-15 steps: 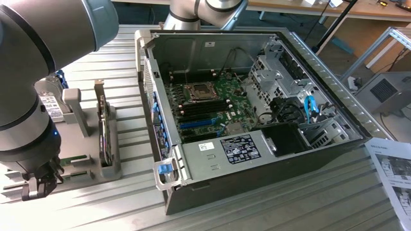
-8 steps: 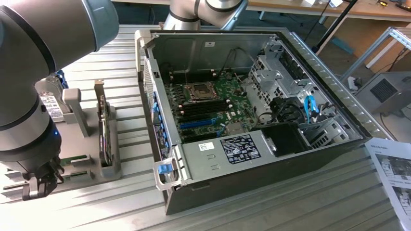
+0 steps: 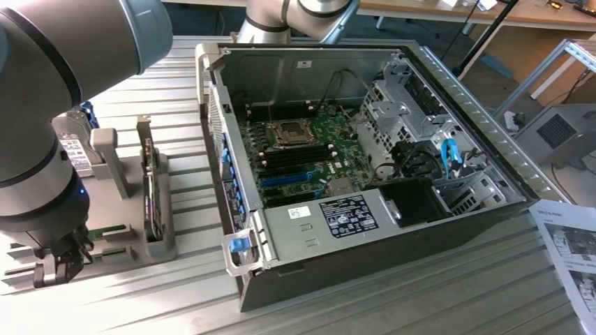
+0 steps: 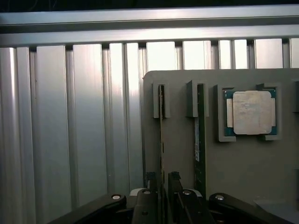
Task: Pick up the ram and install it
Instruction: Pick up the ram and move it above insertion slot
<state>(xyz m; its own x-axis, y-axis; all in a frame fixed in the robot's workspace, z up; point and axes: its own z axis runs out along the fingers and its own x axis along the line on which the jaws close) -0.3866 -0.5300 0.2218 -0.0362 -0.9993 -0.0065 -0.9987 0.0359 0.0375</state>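
The ram (image 4: 161, 135) is a thin green stick standing on edge in a slot of the grey holder (image 4: 243, 168). A second green stick (image 4: 200, 140) stands in the slot beside it. My gripper (image 4: 161, 181) is open, one dark finger (image 4: 149, 186) on each side of the first stick's near end, with a small gap showing on both sides. In the exterior view my gripper (image 3: 58, 262) hangs low over the holder's near end (image 3: 121, 258), at that view's left. The open computer case (image 3: 447, 84) with its motherboard (image 3: 308, 150) lies to the exterior view's right of the holder.
A square silver processor (image 4: 252, 112) rests in a pocket of the holder. An upright card (image 3: 149, 185) stands in the holder between gripper and case. The arm's large grey links (image 3: 56, 84) fill the left. Printed paper (image 3: 568, 244) lies at the far right on the ribbed metal table (image 3: 391, 307).
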